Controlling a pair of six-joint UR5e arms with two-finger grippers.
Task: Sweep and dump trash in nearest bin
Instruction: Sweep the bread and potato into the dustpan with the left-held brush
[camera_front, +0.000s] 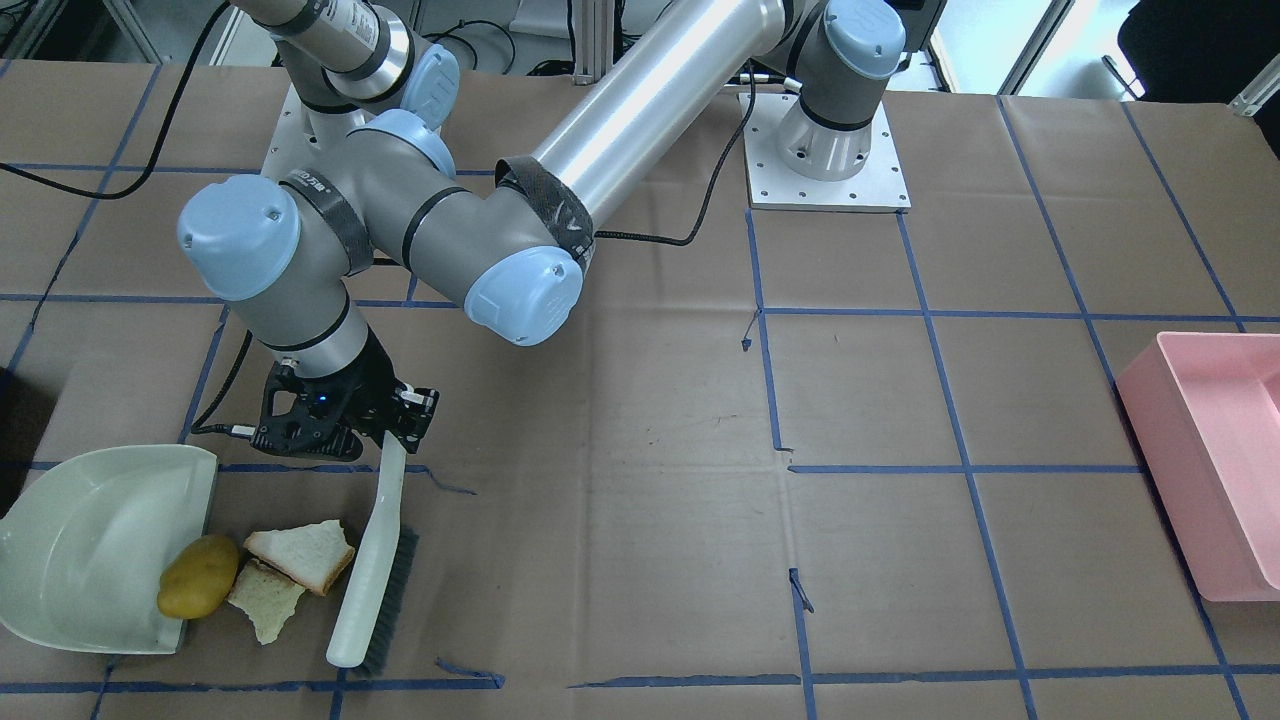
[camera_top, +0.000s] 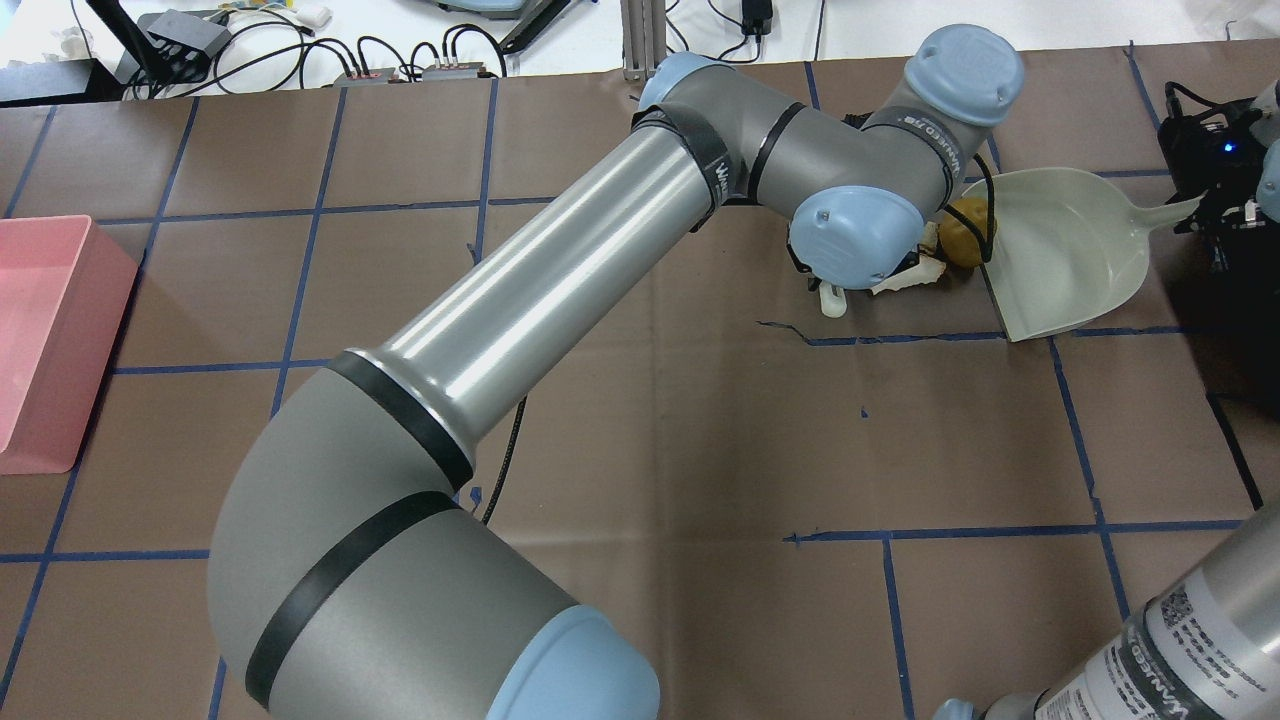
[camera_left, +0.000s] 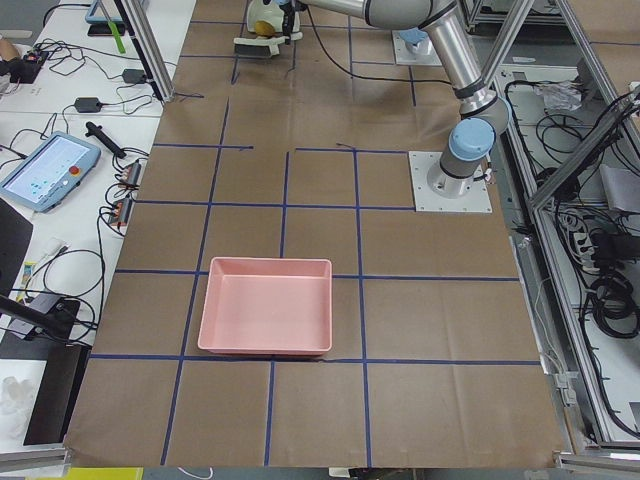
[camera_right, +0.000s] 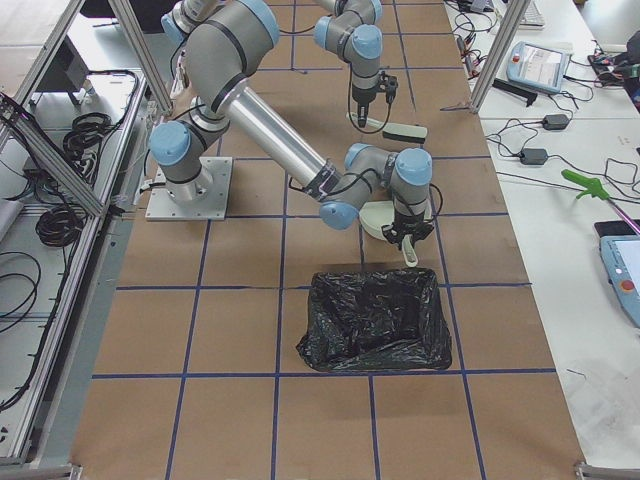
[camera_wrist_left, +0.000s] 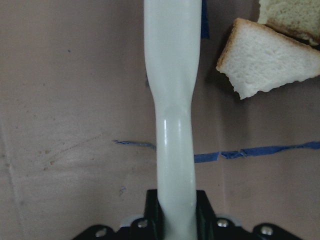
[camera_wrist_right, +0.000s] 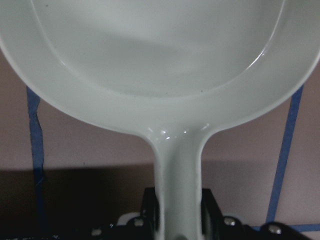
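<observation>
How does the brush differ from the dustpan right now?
The brush is long and narrow with dark bristles; the dustpan is a wide, shallow scoop. The brush is held by the left gripper, the dustpan by the right gripper. The potato sits at the dustpan's lip, not the brush. Both are pale plastic, gripped by the handle.

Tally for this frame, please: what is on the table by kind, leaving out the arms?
potato-like lump: 1
bread pieces: 2
brush: 1
dustpan: 1
bins (pink bin, black-lined bin): 2
Total: 7
</observation>
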